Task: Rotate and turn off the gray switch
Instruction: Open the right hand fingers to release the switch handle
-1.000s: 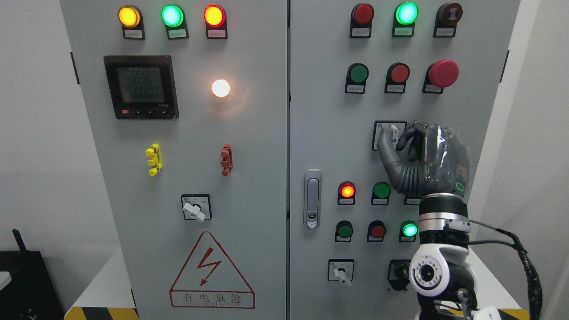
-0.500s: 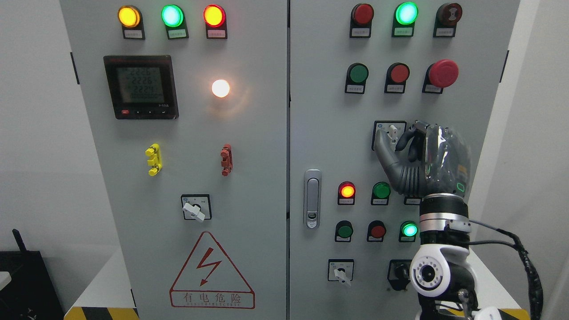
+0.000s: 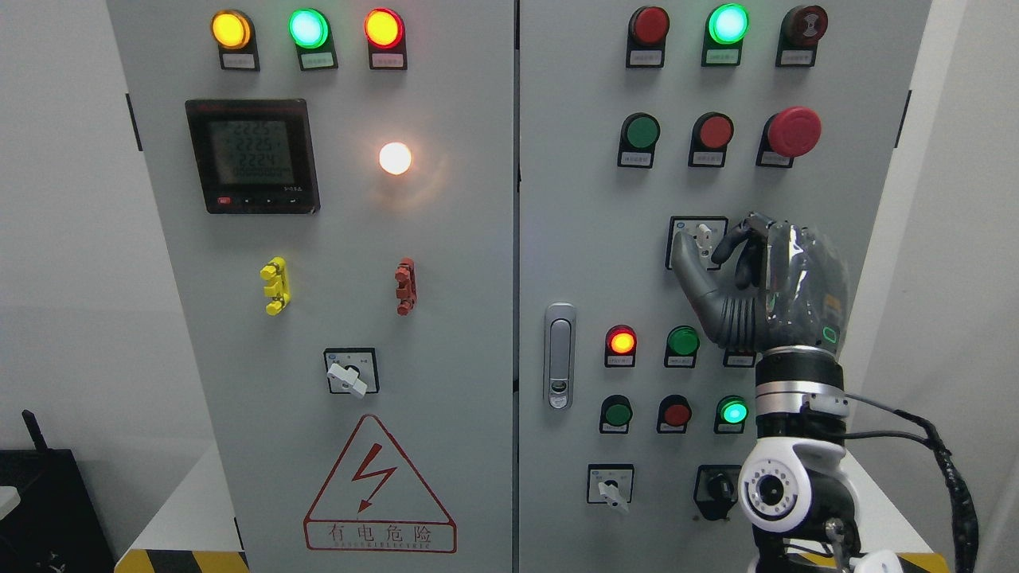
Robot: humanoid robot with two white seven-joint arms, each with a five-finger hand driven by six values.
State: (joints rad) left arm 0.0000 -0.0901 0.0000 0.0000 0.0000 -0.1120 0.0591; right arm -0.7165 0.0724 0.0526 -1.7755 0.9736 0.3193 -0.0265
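Observation:
The gray rotary switch (image 3: 704,233) sits on a black square plate on the right cabinet door, with its pale knob standing about upright. My right hand (image 3: 700,248) comes up from the lower right and pinches the knob. The thumb (image 3: 683,259) is on the knob's left and the index finger (image 3: 728,241) curls in from its right. The other fingers are curled behind, hiding the plate's right side. The left arm does not show.
A similar gray switch (image 3: 350,374) is on the left door, and a smaller one (image 3: 611,487) with a black key switch (image 3: 716,485) sits below my wrist. Lit lamps and push buttons surround the hand; a red mushroom button (image 3: 792,131) is above. The door handle (image 3: 560,356) is to the left.
My right hand has shifted slightly right and down, and the thumb tip is still beside the knob. The knob's angle looks unchanged.

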